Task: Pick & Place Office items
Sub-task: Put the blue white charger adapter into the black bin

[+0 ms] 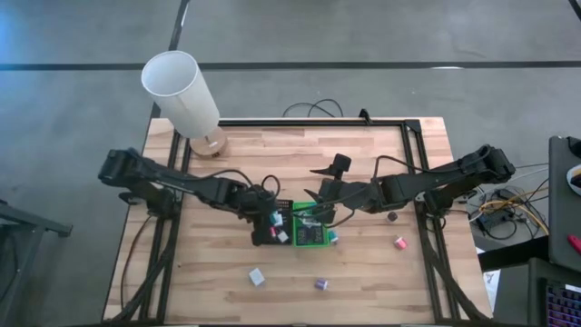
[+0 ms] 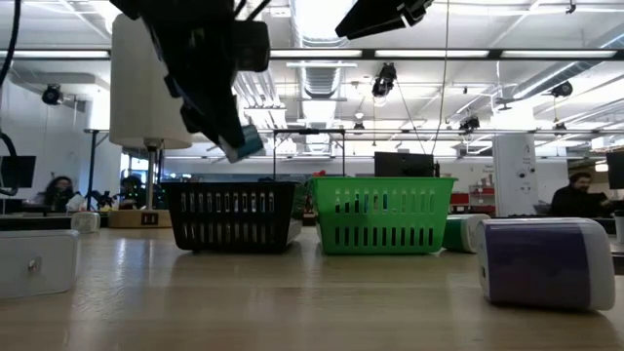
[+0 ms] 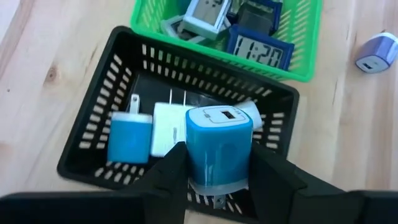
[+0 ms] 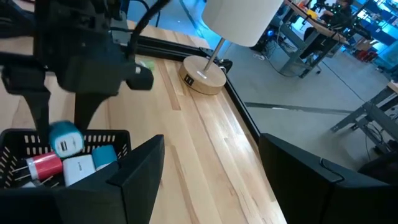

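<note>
My left gripper [image 3: 219, 163] is shut on a blue plug-shaped block [image 3: 219, 146] and hangs over the black basket [image 3: 87, 134]. A second blue block [image 3: 129, 137] and a white one [image 3: 168, 127] lie on that basket's floor. In the right wrist view a red piece [image 4: 43, 165] lies there too. The green basket [image 1: 310, 238] stands against the black one's right side and holds small clocks [image 3: 258, 51]. My right gripper [image 1: 320, 182] hangs open above the green basket's far side, with nothing between its fingers. My left gripper pinches the blue block by two opposite sides [image 3: 194, 155] between its two fingers. The fingers slant down from above, coming from the table's left. The block is lifted clear, tilted, above the black basket's rim [image 2: 232, 185], with its socket face [image 3: 221, 114] away from the fingers.
Loose pieces lie on the table: a white one [image 1: 257, 276], a purple one [image 1: 321, 283], a pink one [image 1: 399, 242], a dark one [image 1: 392, 216] and a teal one [image 1: 333, 238] beside the green basket. A tall white lamp [image 1: 182, 89] stands at the far left.
</note>
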Robot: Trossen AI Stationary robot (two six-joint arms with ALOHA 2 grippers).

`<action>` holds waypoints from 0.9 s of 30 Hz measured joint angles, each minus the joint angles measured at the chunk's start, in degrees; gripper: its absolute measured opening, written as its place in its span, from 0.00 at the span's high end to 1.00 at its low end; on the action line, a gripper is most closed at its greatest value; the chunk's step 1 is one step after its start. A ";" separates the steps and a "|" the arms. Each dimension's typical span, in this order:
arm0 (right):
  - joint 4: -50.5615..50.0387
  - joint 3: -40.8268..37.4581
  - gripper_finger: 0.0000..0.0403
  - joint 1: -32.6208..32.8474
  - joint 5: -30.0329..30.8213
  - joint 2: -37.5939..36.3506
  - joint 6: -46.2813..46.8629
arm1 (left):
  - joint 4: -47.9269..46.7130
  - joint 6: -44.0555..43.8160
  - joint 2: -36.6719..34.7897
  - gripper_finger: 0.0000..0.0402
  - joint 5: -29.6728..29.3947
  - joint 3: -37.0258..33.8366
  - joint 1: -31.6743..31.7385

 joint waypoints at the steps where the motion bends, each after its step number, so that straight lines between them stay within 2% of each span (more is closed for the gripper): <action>1: 0.00 0.00 0.35 0.00 0.00 0.00 -0.06 | 0.36 0.19 0.40 0.67 0.00 0.00 0.17; 18: -0.04 0.00 0.35 0.00 -0.02 0.00 0.01 | 0.98 0.35 2.04 0.67 -0.03 0.00 0.74; 27: -0.07 -0.59 0.35 0.01 -0.09 0.00 0.02 | 0.97 -0.05 2.04 0.62 -0.03 0.00 0.74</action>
